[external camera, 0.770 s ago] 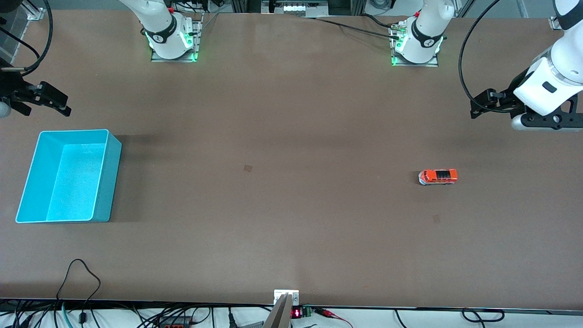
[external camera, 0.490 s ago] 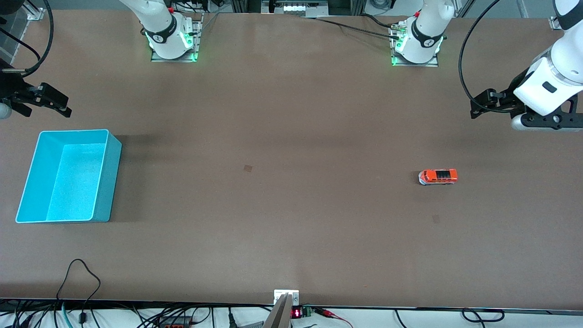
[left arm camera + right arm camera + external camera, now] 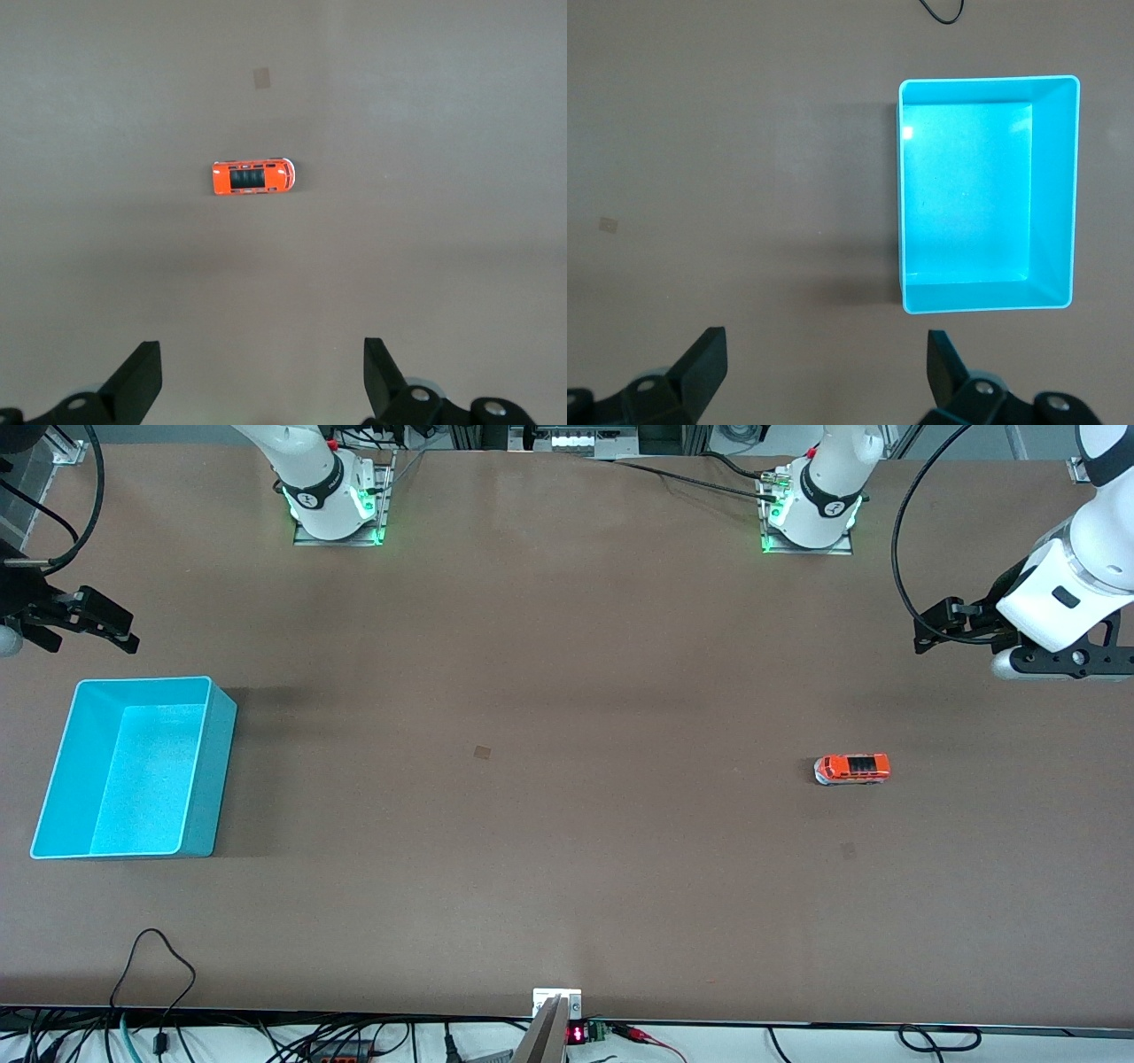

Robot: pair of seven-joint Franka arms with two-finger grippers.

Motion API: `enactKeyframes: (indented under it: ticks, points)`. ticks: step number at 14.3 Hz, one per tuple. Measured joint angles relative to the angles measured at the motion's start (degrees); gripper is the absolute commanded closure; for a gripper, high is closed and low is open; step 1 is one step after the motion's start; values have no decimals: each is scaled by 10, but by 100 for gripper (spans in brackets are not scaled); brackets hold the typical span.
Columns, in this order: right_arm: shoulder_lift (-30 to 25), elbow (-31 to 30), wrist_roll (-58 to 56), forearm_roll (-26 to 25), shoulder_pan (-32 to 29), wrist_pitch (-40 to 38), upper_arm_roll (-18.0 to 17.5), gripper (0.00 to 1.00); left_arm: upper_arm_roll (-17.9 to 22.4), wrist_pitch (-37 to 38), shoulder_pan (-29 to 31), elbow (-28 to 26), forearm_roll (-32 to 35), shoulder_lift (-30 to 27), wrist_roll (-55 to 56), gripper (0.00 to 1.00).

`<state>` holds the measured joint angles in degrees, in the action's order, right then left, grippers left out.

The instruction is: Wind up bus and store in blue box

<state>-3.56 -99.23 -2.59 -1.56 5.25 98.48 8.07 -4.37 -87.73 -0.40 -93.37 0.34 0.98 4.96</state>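
We see even, soft overhead light on the matte brown table (image 3: 567, 646), everything sharp. The tall-walled light-blue plastic bin (image 3: 210, 779) throws a faint shadow rightward in the frame, and a small white glare spot sits on its floor (image 3: 907, 133).

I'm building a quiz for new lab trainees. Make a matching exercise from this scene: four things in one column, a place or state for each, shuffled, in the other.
Things:
1. small orange toy bus
2. large light-blue plastic box
3. left gripper
4. right gripper

Places or states:
A. open, over bare table at the left arm's end
B. empty, at the right arm's end of the table
C. open, over the table next to the box
D. on its wheels on the table, untouched

Pairs: 1-D, 2-B, 3-A, 4-C
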Motion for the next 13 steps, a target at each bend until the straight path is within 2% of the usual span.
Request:
enactKeyframes:
  ticks: [5,9,11,13]
  points:
    - [0,0,0,0,0,1,0,0,-5,77,-1,3,0,2,0,0]
    - [1,0,0,0,0,2,0,0,-23,175,-3,4,0,2,-1,0]
    - [1,0,0,0,0,2,0,0,-29,189,-4,4,0,2,-10,0]
    - [2,0,0,0,0,2,0,0,-29,190,-3,4,0,2,-65,0]
